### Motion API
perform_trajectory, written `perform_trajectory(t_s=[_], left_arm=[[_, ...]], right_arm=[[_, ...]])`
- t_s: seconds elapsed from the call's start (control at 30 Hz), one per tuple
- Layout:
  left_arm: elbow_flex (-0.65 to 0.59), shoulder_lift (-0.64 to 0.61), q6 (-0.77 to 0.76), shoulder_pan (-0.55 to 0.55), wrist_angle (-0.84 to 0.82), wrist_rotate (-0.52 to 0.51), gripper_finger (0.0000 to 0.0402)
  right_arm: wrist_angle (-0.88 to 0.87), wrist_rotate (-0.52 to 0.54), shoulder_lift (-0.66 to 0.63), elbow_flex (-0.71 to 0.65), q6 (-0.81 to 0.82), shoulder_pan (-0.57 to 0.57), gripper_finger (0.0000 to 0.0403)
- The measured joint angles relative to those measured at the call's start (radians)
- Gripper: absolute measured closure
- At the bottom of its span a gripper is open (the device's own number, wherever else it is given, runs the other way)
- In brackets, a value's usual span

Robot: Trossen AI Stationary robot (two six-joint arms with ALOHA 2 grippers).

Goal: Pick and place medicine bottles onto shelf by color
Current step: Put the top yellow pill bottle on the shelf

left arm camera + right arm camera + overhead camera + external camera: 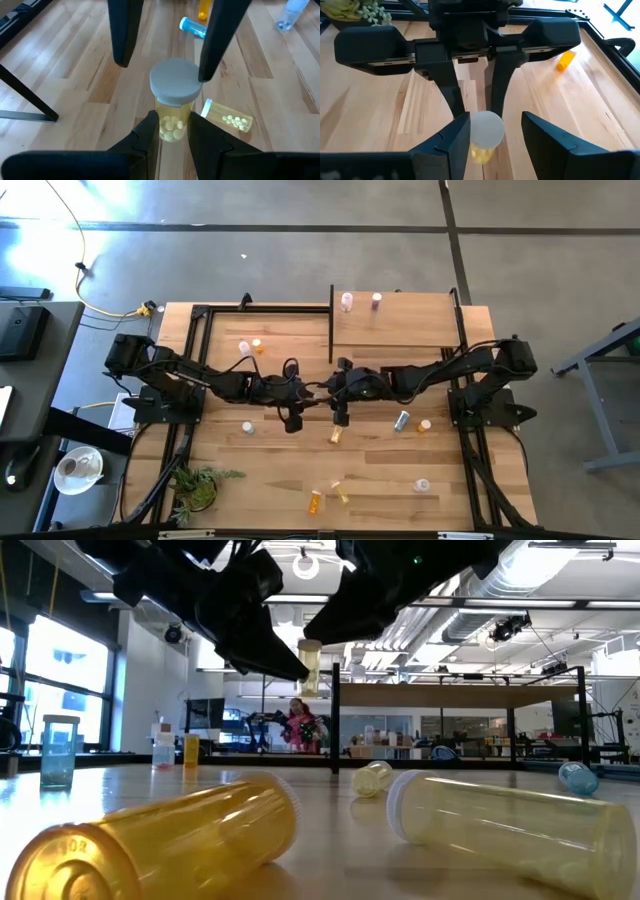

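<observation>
Above the middle of the table (270, 470), the left gripper (172, 131) pinches a yellow pill bottle (173, 107) upright in narrow fingers, while the right gripper (492, 131) meets it with fingers spread loosely around the white cap (486, 127). The shelf (395, 320) stands at the far right.

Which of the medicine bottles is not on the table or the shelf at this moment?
The pale yellow bottle with the white cap: it hangs upright in the air, held by the left gripper.
</observation>
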Motion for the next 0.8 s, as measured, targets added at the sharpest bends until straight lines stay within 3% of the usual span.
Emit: perform_trajectory(t_s=[0.8], left_arm=[[0.001, 0.000, 0.000, 0.002, 0.046, -0.054, 0.0319]], right_arm=[[0.018, -0.019, 0.002, 0.000, 0.003, -0.006, 0.0233]])
